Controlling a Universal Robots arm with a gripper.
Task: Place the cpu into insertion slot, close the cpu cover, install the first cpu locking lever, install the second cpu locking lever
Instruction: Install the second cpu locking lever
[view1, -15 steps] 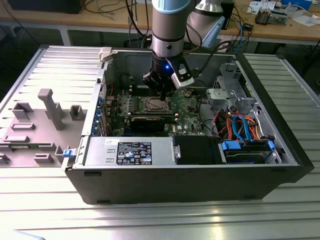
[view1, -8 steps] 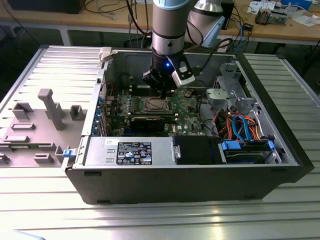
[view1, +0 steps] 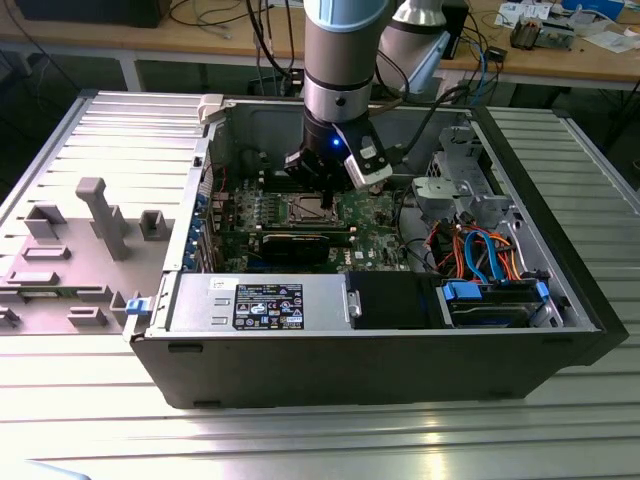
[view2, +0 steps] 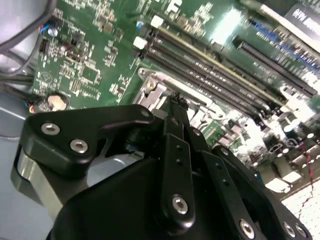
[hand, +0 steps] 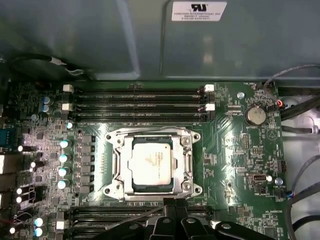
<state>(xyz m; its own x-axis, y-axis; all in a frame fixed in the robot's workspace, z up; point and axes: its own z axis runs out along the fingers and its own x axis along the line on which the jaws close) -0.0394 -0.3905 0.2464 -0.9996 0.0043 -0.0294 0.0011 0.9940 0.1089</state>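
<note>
The cpu (hand: 150, 162), a flat square chip with a silver-grey top, lies in the insertion slot (hand: 194, 189) on the green board. The cpu cover (hand: 118, 165), a thin silver frame, lies flat around it, and the chip shows through its window. My gripper (hand: 170, 202) hangs just over the socket's edge with its black fingers pressed together. A thin metal rod (hand: 127, 217) runs along that edge up to the fingertips; whether they touch it I cannot tell. In the second wrist view the gripper (view2: 175, 102) tapers to a point over the socket's silver rim (view2: 150, 89). In the exterior view the gripper (view1: 322, 188) sits over the socket (view1: 308, 208) inside the open case.
Long black memory slots (hand: 135, 100) flank the socket, and a coin battery (hand: 255, 115) sits beside them. In the case a grey box with a label (view1: 265, 305) lies at the front. Orange and blue cables (view1: 490, 255) fill the exterior view's right. A grey case wall (hand: 100, 40) stands behind the board.
</note>
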